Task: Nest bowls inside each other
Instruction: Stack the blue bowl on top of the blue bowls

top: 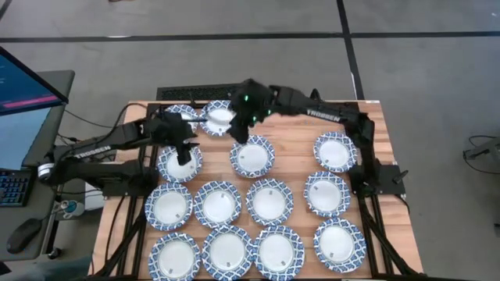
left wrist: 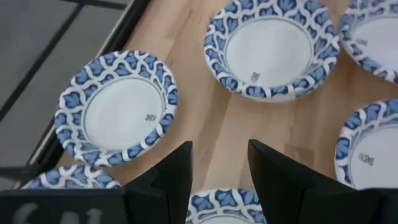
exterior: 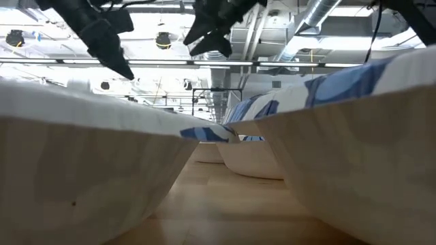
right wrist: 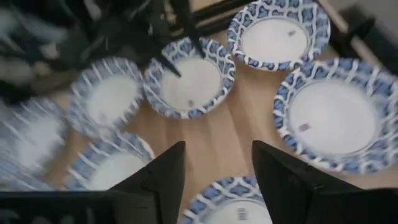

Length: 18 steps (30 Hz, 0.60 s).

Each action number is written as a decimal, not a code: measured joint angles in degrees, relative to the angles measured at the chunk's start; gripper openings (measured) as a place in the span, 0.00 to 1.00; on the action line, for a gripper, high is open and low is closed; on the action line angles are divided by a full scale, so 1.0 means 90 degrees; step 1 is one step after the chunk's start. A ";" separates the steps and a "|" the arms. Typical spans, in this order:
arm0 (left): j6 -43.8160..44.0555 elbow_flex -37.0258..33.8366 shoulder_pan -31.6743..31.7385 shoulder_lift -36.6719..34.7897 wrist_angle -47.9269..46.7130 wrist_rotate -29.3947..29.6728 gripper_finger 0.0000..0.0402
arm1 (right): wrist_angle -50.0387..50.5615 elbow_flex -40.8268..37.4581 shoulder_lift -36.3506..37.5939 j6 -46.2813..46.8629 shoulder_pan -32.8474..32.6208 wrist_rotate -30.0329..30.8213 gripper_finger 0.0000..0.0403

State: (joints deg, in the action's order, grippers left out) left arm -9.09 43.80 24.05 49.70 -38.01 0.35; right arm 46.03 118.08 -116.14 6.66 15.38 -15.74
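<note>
On wooden table, bowls spread in rows, left gripper and right gripper held above them, both jaws parted, nothing gripped.

Even, bright overhead light falls on the wooden table, with soft shadows close under the bowls. The low view's nearest bowls loom blurred, ceiling lamps behind them glaring; the right wrist view smears (worst away from the table's edge).
</note>
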 joint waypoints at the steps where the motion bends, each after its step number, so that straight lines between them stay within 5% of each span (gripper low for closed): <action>1: -0.0277 0.0087 0.0157 0.0125 -0.0158 -0.0083 0.37 | -0.0098 0.0007 -0.0045 0.0333 0.0128 -0.0276 0.51; 8: -0.2036 0.0487 0.1161 0.1292 -0.0877 -0.0228 0.37 | -0.0265 -0.0002 -0.0448 0.3088 0.1001 -0.1397 0.51; 18: -0.2722 0.1232 0.2052 0.2146 -0.0385 -0.0758 0.37 | -0.0343 -0.0027 -0.0584 0.3425 0.1912 -0.0875 0.50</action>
State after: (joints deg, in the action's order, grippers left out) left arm -33.59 54.89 42.52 69.01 -41.48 -6.47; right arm 42.94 117.84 -121.40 37.48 32.59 -23.62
